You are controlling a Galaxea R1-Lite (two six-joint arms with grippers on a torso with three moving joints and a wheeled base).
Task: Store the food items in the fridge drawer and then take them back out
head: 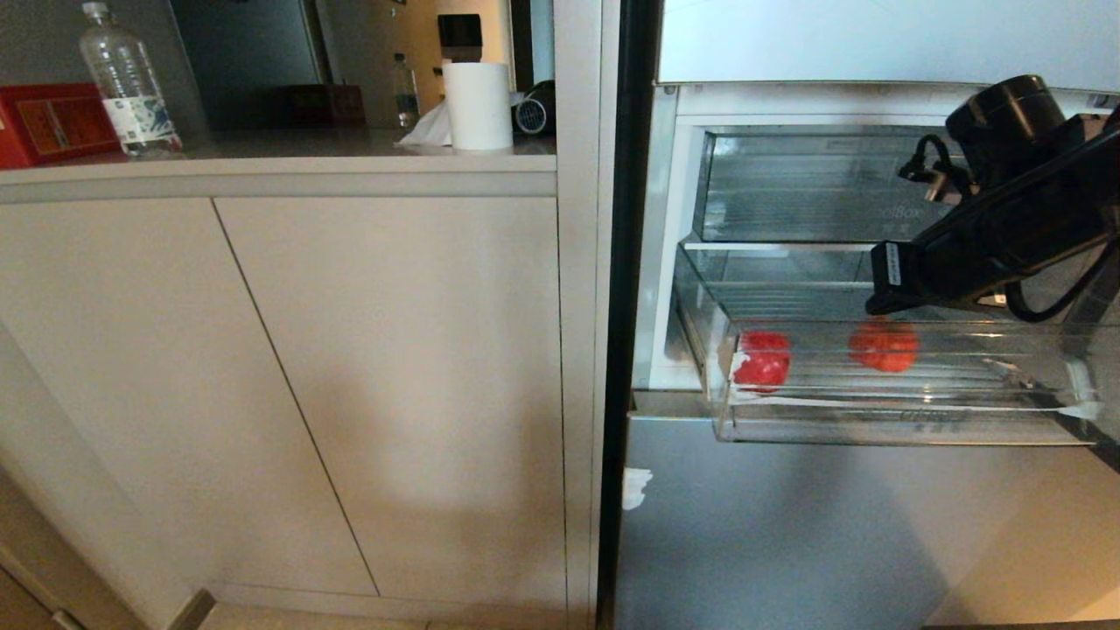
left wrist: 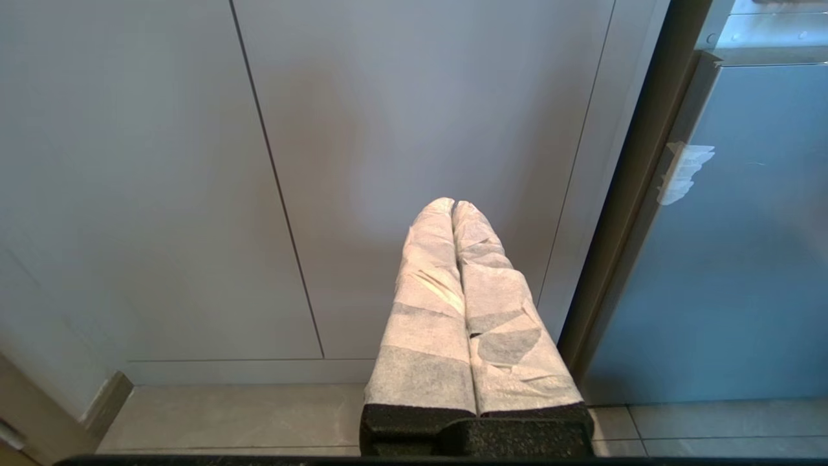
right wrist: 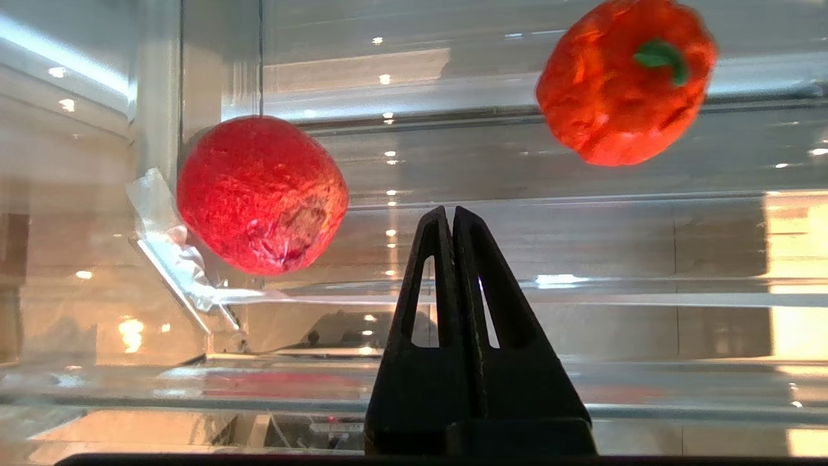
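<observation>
The fridge drawer (head: pixel 875 429) is pulled out of the open fridge, clear with a ribbed floor. Two red food items lie in it. A round ball with shiny wrinkled skin (head: pixel 762 360) (right wrist: pixel 262 194) sits at the drawer's left end. An orange-red pepper-shaped one with a green stem (head: pixel 884 345) (right wrist: pixel 624 81) lies further right. My right arm (head: pixel 1006 236) reaches in from the right above the drawer. The right gripper (right wrist: pixel 451 210) is shut and empty, pointing down at the drawer floor between the two items, touching neither. My left gripper (left wrist: pixel 451 206) is shut and empty, parked facing a cabinet door.
A second clear drawer (head: pixel 805 184) sits closed above the open one. White tape (right wrist: pixel 174 259) hangs at the open drawer's left corner. The closed lower fridge door (head: pixel 787 525) is below. Left of the fridge stand cabinet doors (head: pixel 350 376), under a counter with a bottle (head: pixel 127 79) and paper roll (head: pixel 477 105).
</observation>
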